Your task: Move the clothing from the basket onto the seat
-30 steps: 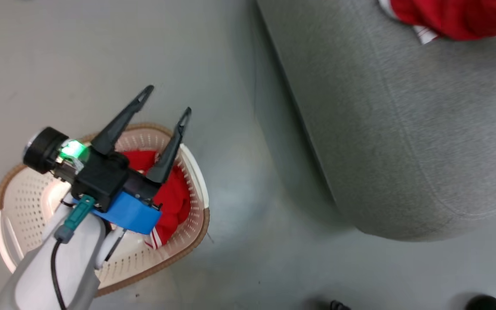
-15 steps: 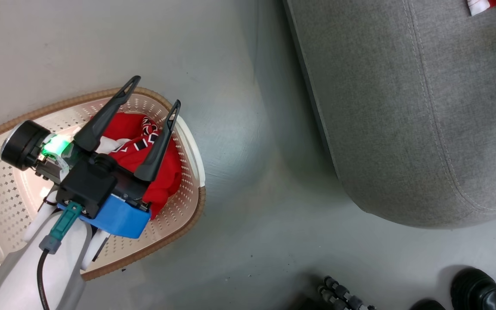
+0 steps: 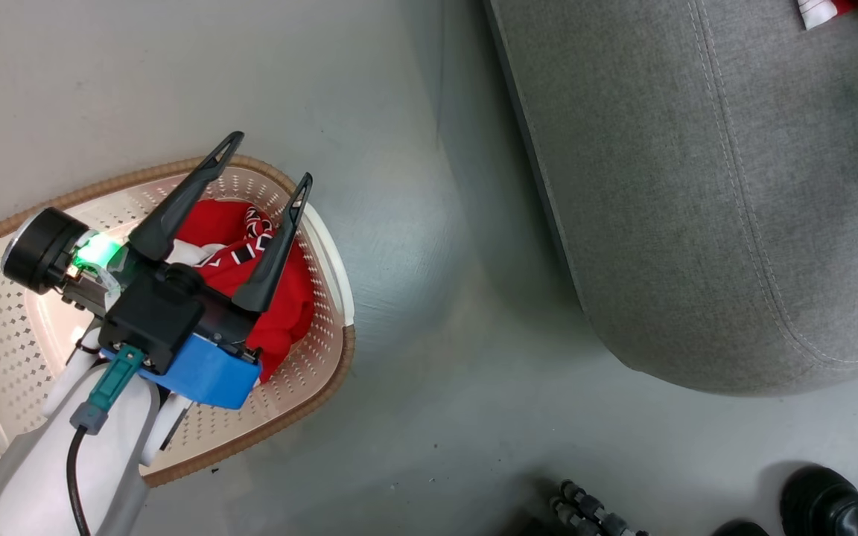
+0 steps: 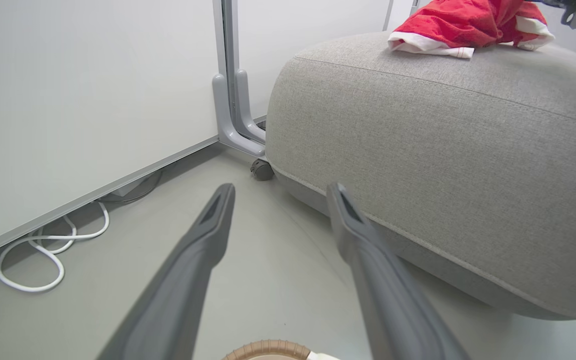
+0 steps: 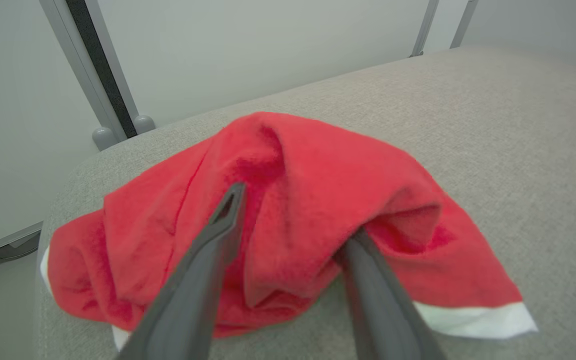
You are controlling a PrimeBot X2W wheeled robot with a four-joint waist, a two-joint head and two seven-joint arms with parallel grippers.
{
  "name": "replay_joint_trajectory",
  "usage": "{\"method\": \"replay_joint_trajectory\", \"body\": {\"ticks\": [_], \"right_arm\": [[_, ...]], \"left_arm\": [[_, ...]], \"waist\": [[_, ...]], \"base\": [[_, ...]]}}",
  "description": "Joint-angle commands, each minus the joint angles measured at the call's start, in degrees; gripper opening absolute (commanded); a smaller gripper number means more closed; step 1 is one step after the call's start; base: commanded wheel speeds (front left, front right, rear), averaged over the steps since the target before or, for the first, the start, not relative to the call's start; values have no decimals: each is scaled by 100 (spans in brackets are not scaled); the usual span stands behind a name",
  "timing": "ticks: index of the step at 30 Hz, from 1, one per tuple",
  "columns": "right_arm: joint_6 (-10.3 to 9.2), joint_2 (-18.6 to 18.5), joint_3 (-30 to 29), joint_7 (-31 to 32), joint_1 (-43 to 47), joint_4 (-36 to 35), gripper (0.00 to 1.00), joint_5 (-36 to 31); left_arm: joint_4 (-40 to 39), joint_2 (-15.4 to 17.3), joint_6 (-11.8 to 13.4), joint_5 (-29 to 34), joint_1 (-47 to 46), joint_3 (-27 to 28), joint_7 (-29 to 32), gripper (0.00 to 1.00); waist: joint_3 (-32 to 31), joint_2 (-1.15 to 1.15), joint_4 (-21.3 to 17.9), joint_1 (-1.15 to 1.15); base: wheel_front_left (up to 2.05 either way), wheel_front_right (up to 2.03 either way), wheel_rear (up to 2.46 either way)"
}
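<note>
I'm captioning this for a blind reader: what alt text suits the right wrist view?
A red garment with white cuffs lies crumpled on the grey seat cushion. The right gripper is open, with a fold of the fabric between its two dark fingers.

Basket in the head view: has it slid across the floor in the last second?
No. The whole picture shifted, so the camera moved; the basket keeps the same gap to the seat.

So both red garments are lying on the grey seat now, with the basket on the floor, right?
Not both: the plain red garment lies on the seat, but the striped garment is in the basket on the floor, as the head view shows.
</note>
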Motion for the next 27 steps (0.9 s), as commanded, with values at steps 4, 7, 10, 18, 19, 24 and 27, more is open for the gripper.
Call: {"method": "replay_joint_trajectory", "body": {"ticks": [4,7,10,18,19,24,27], "right_arm": [[1,-1,45,-21,-92,68,100,-85],[1,3,69,-21,-89,85,100,-125],[1,20,81,-21,-42,91,100,-156],[1,-4,60,-21,365,53,100,-525],[1,-18,55,-21,442,26,100,-612],[1,8,99,-20,935,-267,100,-1002],[1,80,138,-21,1268,-535,100,-1201]], "left_arm": [[57,-13,5,-45,-137,-28,-41,100],[106,-38,4,-58,-146,-45,-56,100],[166,-64,24,-94,-149,-23,-66,100],[352,-367,85,-232,-51,62,-92,100],[356,-423,77,-259,-26,83,-92,100],[480,-719,41,-355,177,226,-94,100],[621,-895,11,-391,392,370,-93,100]], "waist": [[-36,0,27,-1],[-73,0,43,-1],[-140,0,50,-1],[-673,0,205,-1],[-758,0,244,-1],[-1282,0,441,-1],[-1650,0,560,-1]], "base": [[0,0,0],[0,0,0],[0,0,0],[0,0,0],[0,0,0],[0,0,0],[0,0,0]]}}
